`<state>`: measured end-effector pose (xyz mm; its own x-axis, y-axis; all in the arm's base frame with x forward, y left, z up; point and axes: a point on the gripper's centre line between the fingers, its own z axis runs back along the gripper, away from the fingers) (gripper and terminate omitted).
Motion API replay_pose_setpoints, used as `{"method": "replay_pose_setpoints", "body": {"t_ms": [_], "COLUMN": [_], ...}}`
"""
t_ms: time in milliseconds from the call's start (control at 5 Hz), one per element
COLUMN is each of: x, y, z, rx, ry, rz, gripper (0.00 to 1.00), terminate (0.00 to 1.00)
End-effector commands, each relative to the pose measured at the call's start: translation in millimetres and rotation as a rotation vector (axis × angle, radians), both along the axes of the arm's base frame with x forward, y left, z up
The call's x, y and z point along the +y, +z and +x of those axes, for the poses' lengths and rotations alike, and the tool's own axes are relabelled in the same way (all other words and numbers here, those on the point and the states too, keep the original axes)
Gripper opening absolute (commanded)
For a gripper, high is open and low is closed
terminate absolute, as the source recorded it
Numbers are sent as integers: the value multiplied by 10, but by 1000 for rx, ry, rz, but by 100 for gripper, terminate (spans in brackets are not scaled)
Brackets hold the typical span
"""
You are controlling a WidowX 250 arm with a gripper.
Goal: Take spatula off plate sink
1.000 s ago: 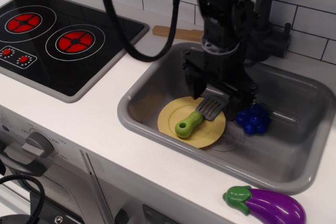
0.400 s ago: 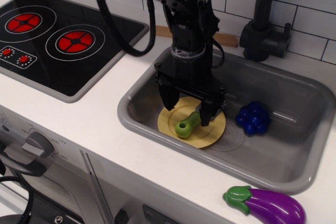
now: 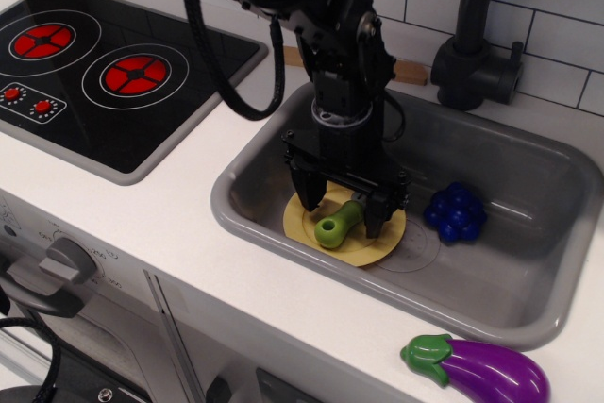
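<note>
Inside the grey sink (image 3: 528,261) lies a yellow plate (image 3: 363,247) with the green-handled spatula (image 3: 338,225) on it, a bunch of blue toy grapes (image 3: 456,212) sits to its right, and the black gripper (image 3: 342,217) hangs low with its fingers apart around the spatula.

My fingers (image 3: 310,197) hang spread over the pale-yellow plate (image 3: 304,222) inside the grey sink (image 3: 528,261), one tip on each side of the spatula (image 3: 338,225). Its lime-green handle pokes out toward the near rim; my wrist hides the blade. I cannot tell whether my tips touch the handle. A blue bunch of grapes (image 3: 456,212) lies just right of the plate. A purple eggplant (image 3: 479,371) rests on the tabletop (image 3: 179,224), the black stovetop (image 3: 104,73) at far left.
</note>
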<state>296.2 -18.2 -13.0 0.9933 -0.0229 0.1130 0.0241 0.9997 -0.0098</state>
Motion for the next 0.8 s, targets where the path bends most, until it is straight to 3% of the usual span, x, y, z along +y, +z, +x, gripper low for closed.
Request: {"method": "replay_pose_setpoints", "body": {"t_ms": [0, 200, 600], "x": [-55, -69, -38], "y": [-25, -59, 119], "z": [-33, -32, 56], "rx": [-14, -13, -98], "ry": [-18, -26, 43], "rz": [27, 39, 65], "gripper": [100, 0, 0], "terminate": [0, 0, 0]}}
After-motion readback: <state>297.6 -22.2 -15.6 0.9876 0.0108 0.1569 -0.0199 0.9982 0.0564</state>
